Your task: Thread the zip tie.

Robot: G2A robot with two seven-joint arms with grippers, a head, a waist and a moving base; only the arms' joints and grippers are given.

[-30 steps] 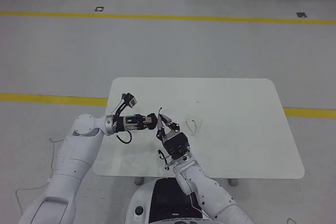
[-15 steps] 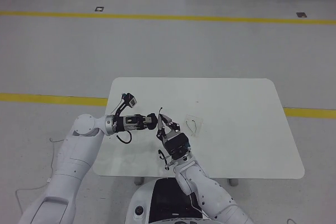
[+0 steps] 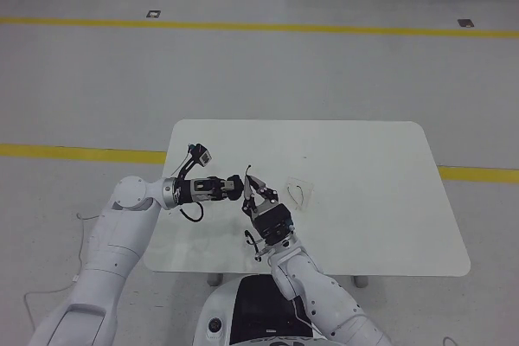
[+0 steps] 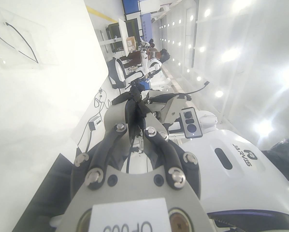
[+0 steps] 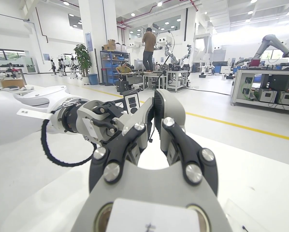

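White table [image 3: 372, 164] on a grey floor [image 3: 78, 86] crossed by yellow lines [image 3: 60, 152]. Over the table's left part, about midway between front and back, left gripper [image 4: 133, 103] held level above the top, fingers pressed together on the zip tie [image 3: 247, 172]. Just right of it, tips nearly meeting, right gripper [image 5: 154, 102] clamped on the same tie, one thin black end poking up. Farther right, flat on the table, clear bag [image 3: 301, 191] with black ties inside.
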